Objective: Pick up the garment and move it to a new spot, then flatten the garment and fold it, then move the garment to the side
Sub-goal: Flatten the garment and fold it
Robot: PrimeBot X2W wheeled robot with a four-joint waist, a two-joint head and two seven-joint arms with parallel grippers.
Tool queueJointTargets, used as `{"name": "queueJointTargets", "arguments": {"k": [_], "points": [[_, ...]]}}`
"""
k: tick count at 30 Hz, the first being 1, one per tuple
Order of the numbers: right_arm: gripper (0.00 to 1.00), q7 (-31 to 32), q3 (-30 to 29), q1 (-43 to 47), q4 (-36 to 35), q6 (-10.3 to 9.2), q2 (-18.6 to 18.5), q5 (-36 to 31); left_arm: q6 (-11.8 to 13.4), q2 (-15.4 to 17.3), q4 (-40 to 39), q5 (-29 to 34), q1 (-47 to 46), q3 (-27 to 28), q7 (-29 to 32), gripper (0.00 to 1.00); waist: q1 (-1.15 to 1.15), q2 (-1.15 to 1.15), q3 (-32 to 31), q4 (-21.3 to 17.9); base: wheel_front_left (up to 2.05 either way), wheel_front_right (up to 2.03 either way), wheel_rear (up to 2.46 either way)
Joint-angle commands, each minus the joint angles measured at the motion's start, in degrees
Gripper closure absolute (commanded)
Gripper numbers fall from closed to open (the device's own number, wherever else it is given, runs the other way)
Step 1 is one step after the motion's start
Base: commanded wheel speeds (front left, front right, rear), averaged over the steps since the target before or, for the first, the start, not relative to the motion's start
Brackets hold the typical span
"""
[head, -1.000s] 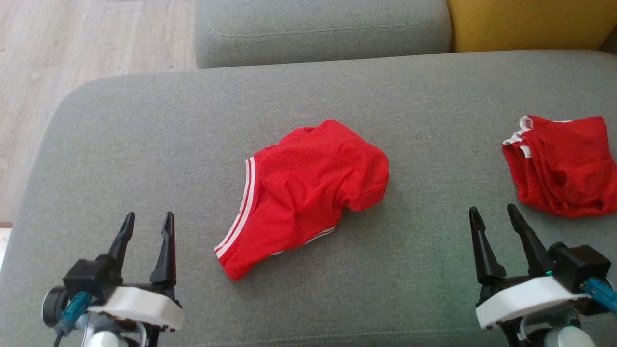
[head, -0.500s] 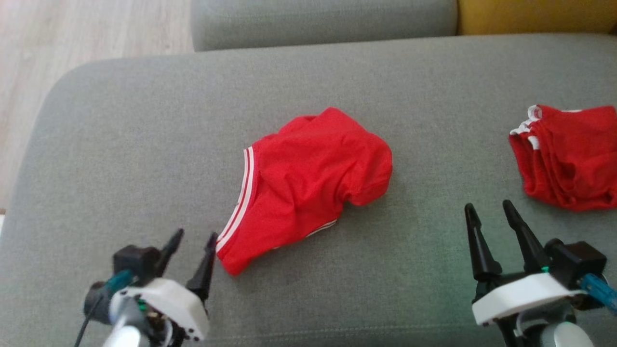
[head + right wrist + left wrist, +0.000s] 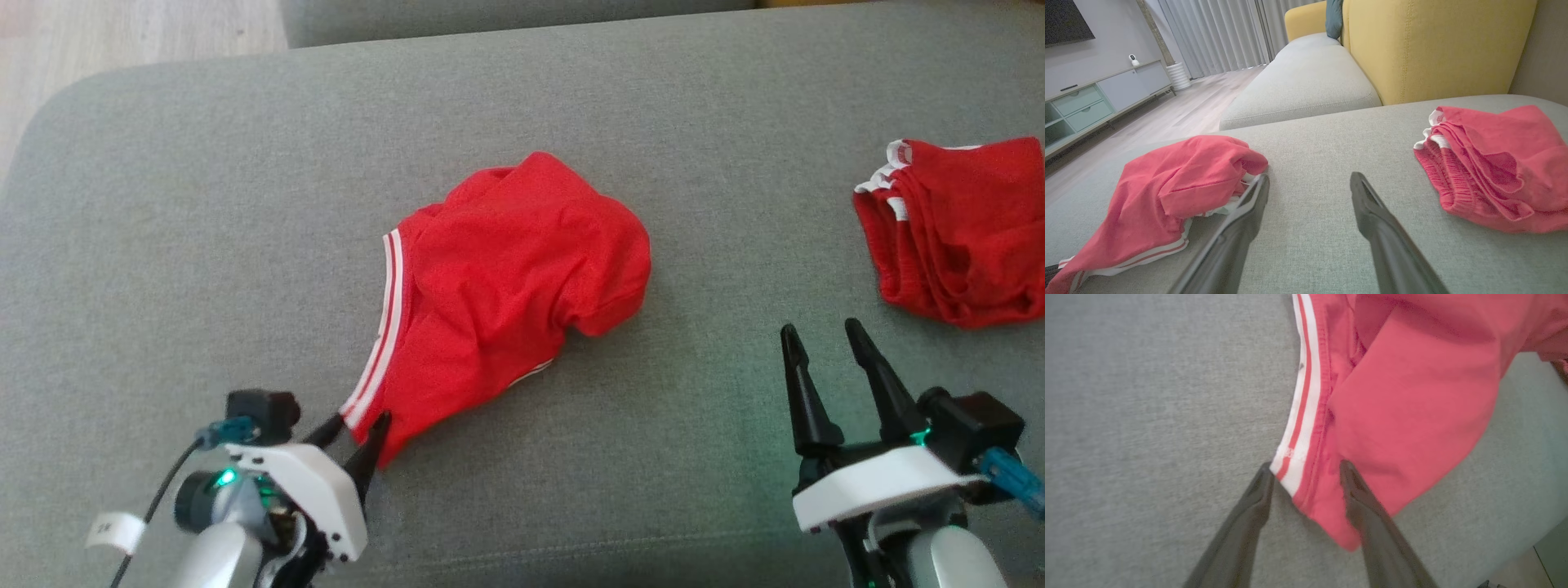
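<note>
The left gripper set released jaws astride the striped corner of the garment, near the front edge of the sofa. The right gripper hovered, jaws released.

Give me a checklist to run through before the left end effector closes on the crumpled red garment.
1. Left end effector open: ok, its fingers stand apart.
2. Cloth between the fingers: ok, the striped near corner of the red garment lies between them.
3. Grip made: not ok, the fingers are not yet shut on the cloth.
4. Right end effector out of the way: ok, open, apart from both garments.
5. Second red garment clear of the grasp: ok, it lies apart, far right on the cushion.
6. Layers that would be caught: cannot tell.
</note>
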Motion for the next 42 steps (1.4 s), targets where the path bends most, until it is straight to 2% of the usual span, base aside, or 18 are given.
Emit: {"name": "queueJointTargets", "arguments": {"k": [1,10,20,26,33,37,42], "points": [[0.0,-0.72,1.22,-3.04,-1.56,-0.04,-0.31,0.3,-0.56,0.87,-1.6,-0.16,-3.41,0.99,-0.52,1.0,0.0,0.0,0.14,-0.25,0.0,0.0,0.0],[0.0,-1.18,0.23,-2.65,-0.82,-0.04,-0.31,0.84,-1.05,1.56,-10.8,2.7,-4.62,-2.16,-4.78,1.0,0.0,0.0,-0.97,0.19,0.0,0.0,0.0],[0.0,-1.43,0.3,-2.25,-0.14,-0.04,-0.31,1.74,-1.68,1.68,-30.79,2.22,-6.84,-8.72,-4.56,1.0,0.0,0.0,-3.05,1.04,0.0,0.0,0.0],[0.0,-1.57,-0.04,-1.64,0.14,-0.04,-0.31,2.12,-0.03,1.35,-37.14,2.3,-7.54,-7.66,-4.46,1.0,0.0,0.0,-3.7,1.12,0.0,0.0,0.0],[0.0,-1.44,0.26,-2.15,-0.57,-0.04,-0.31,2.15,3.51,1.45,-32.53,1.22,-7.04,-3.67,-4.57,1.0,0.0,0.0,-2.13,0.29,0.0,0.0,0.0],[0.0,-1.31,0.04,-2.83,-1.17,-0.04,-0.31,1.82,5.35,1.53,-25.75,-0.17,-7.91,0.23,-6.4,1.0,0.0,0.0,-0.24,-0.28,0.0,0.0,0.0],[0.0,-1.32,0.01,-3.61,-1.62,-0.04,-0.31,1.57,5.66,1.64,-14.17,-3.17,-11.84,5.82,-10.93,1.0,0.0,0.0,2.16,-0.8,0.0,0.0,0.0]]}}
